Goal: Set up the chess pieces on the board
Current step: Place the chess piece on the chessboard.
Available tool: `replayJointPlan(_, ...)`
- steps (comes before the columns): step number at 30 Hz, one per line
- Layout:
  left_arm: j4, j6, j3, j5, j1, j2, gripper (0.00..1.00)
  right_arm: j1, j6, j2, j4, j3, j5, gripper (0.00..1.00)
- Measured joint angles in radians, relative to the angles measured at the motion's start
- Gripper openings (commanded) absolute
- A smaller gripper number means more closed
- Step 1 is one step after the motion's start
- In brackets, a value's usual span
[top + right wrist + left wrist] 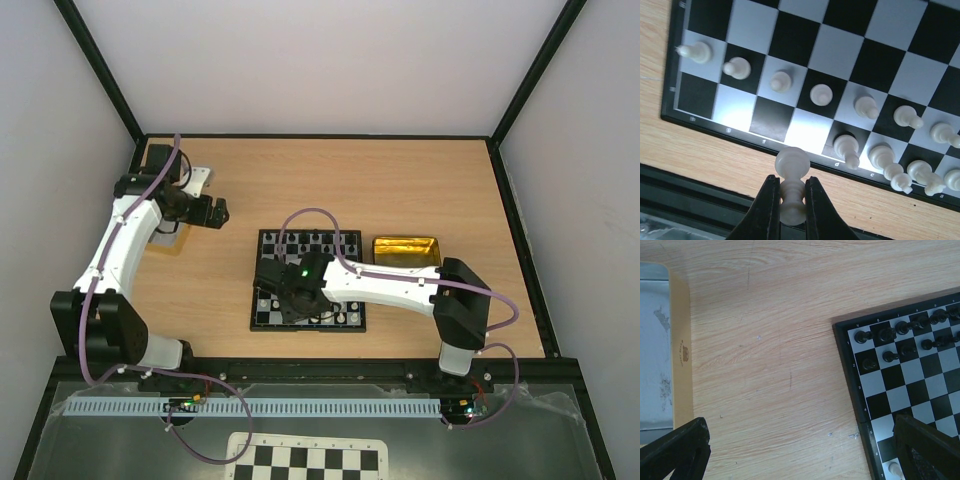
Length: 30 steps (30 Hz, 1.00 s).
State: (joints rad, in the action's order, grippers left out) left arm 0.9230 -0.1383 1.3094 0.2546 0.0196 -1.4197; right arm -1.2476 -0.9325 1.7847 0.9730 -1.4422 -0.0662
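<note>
The board (259, 262) lies mid-table, and its black frame also shows in the right wrist view (740, 136). My right gripper (790, 178) hangs over the board's near edge, shut on a cream chess piece (792, 162), which it pinches at the waist with the round base sticking out. Below it, several white pawns (821, 93) stand in a row and several taller white pieces (846, 147) fill the edge row to the right. In the top view the right gripper (290, 305) is above the board's near-left part. My left gripper (218, 212) is open over bare wood left of the board (852, 390).
Black chessmen (900, 337) stand on the board's far rows. A shiny gold tin tray (406, 250) sits just right of the board. A flat tin (655, 350) lies by the left gripper. An unframed checker sheet (305, 462) lies in front of the arm bases.
</note>
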Motion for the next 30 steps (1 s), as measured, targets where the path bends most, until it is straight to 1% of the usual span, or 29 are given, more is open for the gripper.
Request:
replayJointPlan(10,-0.003,0.000,-0.016,0.000,0.000,0.018,0.99,0.000,-0.019,-0.001,-0.055,0.094,-0.017,0.02)
replayJointPlan(30,-0.005,0.000,-0.022,-0.002,0.000,0.034,0.99,0.000,-0.018,0.013,-0.107,0.117,-0.026,0.02)
